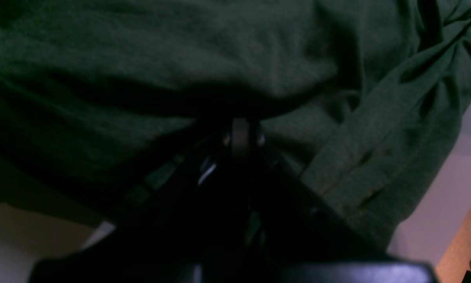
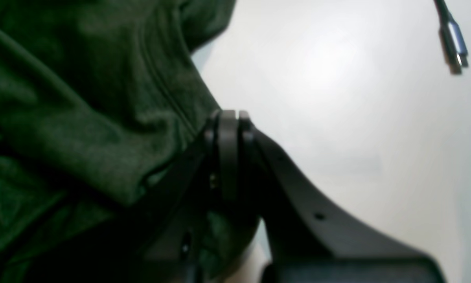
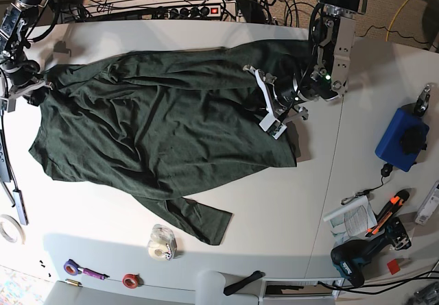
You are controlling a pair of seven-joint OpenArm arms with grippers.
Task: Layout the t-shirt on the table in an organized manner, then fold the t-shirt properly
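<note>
Wrist views are showing both grippers pressed together on cloth: the left gripper (image 1: 241, 135) is pinching a fold in the t-shirt (image 3: 164, 123), and the right gripper (image 2: 229, 118) is clamping its hem at the cloth's edge. Across the table (image 3: 274, 202) the shirt is lying spread but wrinkled, one sleeve trailing toward the front; laying out appears to be under way, with no fold yet made. Near the front edge a tape roll (image 3: 161, 242) is sitting just beside that sleeve, while a blue box (image 3: 401, 140) and a drill (image 3: 357, 260) are resting well apart.
</note>
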